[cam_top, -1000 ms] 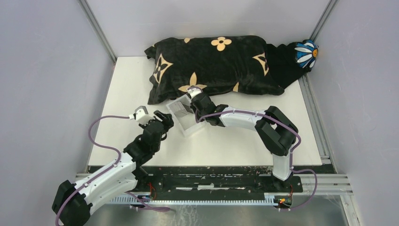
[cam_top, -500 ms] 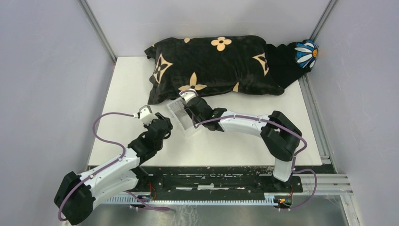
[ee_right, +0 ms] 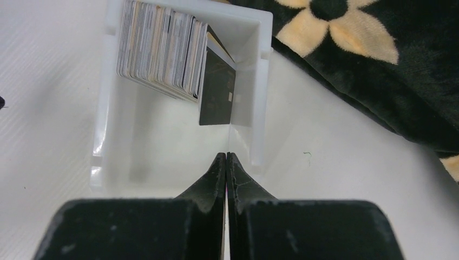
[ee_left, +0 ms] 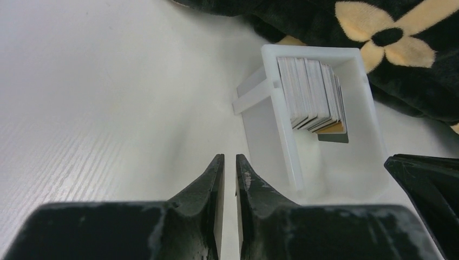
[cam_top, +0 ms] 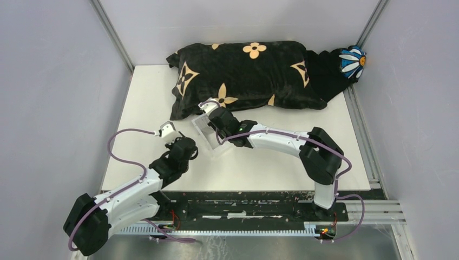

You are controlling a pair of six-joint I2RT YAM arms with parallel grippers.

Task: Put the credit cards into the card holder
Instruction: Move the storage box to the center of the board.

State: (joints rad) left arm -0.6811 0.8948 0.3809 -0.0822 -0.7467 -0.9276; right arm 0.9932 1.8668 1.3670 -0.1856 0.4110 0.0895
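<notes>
The credit cards [ee_left: 311, 92] stand on edge as a thick stack inside a white plastic box [ee_left: 270, 116]. In the right wrist view the stack of cards [ee_right: 162, 51] leans in the box [ee_right: 105, 108], with a dark card [ee_right: 216, 89] at its right end. My right gripper [ee_right: 226, 154] is shut and empty, its tips over the box's near right inner corner. My left gripper [ee_left: 230, 158] hovers over bare table just left of the box, jaws almost together with a thin empty gap. From above, the left gripper [cam_top: 190, 146] and right gripper [cam_top: 212, 130] flank the box [cam_top: 203, 125]. The card holder is the white box.
A black pillow with tan flower shapes [cam_top: 243, 76] lies along the back of the white table [cam_top: 151, 103], right behind the box. A blue and white flower-shaped thing [cam_top: 352, 60] sits in the back right corner. Grey walls close in both sides.
The left gripper has narrowed from wide open to a thin gap and pulled back slightly. The right gripper has risen over the box and shut.
</notes>
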